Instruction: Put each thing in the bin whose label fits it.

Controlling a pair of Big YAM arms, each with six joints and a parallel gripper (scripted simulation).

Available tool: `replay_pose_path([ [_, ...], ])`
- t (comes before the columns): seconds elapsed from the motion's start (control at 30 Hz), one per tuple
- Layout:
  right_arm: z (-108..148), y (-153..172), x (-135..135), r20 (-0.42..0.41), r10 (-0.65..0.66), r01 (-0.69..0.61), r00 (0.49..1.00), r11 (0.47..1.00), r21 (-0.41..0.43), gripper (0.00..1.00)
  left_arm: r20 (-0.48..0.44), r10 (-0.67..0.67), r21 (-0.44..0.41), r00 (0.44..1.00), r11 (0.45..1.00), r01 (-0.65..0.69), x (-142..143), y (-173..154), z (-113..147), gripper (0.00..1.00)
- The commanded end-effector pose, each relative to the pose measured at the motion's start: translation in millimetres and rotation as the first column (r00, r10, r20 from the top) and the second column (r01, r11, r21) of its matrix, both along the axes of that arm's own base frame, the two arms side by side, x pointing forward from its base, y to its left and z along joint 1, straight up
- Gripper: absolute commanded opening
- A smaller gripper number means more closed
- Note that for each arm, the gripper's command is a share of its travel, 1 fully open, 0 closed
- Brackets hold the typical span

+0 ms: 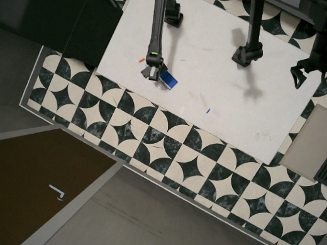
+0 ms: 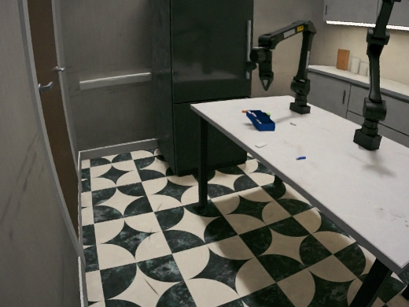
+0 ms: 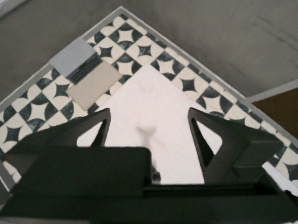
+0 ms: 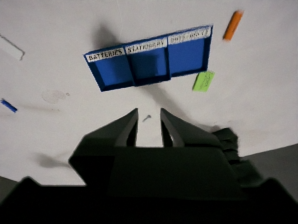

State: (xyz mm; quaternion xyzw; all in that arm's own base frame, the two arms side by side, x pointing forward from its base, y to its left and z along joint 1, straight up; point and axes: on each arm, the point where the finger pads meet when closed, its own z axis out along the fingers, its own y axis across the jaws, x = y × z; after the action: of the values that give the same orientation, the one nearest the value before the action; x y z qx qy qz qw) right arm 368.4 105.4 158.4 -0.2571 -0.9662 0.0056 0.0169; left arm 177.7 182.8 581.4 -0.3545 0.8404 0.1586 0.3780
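Note:
A blue three-part bin (image 1: pixel 168 80) (image 2: pixel 260 120) (image 4: pixel 150 57), labelled batteries, stationery and nuts+bolts, stands near the table's corner. An orange cylinder (image 1: pixel 141 59) (image 2: pixel 245 111) (image 4: pixel 232 25) and a green pad (image 2: pixel 268 114) (image 4: pixel 203 81) lie just beside it. A small screw (image 4: pixel 149 117) lies on the table to the right of it. My right gripper (image 1: pixel 154 73) (image 2: pixel 266 84) (image 4: pixel 149 112) hangs high above this spot, its fingers narrowed but apart, with nothing between them. My left gripper (image 1: pixel 299 78) (image 3: pixel 149 111) is wide open and empty, high over the table's other end.
A small blue piece (image 1: pixel 207 110) (image 2: pixel 300 158) (image 4: pixel 8 105) and a white piece (image 1: pixel 182 110) (image 2: pixel 260 145) lie near the table's front edge. The small screw lies further in. The left arm's base (image 2: pixel 367 138) stands mid-table. A dark fridge (image 2: pixel 208 59) stands behind the corner.

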Motion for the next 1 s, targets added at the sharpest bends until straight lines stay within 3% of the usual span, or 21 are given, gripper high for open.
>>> replay_pose_path([
  [0.0,2,13,-9,0.043,-0.153,0.152,0.987,0.988,0.01,0.29,0.029,-0.013,0.031,1.0,0.999,0.012,-5,-11,21,1.0],
  [0.4,-55,55,-81,-0.003,-0.395,0.395,0.919,0.919,-0.001,0.29,0.029,-0.013,0.031,1.0,0.999,0.012,-5,-11,21,1.0],
  [0.47,-55,55,-81,-0.003,-0.395,0.395,0.919,0.919,-0.001,0.29,0.029,-0.013,0.031,1.0,0.999,0.012,-5,-11,21,1.0],
  [0.8,-98,89,-140,0.021,-0.583,0.583,0.812,0.812,0.011,0.29,0.029,-0.013,0.031,1.0,0.999,0.012,-5,-11,21,1.0],
  [0.9,-98,91,-140,0.03,-0.614,0.613,0.789,0.79,0.017,0.29,0.029,-0.013,0.031,1.0,0.999,0.012,-5,-11,21,1.0],
  [0.97,-80,101,-114,0.037,-0.628,0.626,0.777,0.778,0.05,0.29,0.029,-0.013,0.031,1.0,0.999,0.012,-5,-11,21,1.0],
])
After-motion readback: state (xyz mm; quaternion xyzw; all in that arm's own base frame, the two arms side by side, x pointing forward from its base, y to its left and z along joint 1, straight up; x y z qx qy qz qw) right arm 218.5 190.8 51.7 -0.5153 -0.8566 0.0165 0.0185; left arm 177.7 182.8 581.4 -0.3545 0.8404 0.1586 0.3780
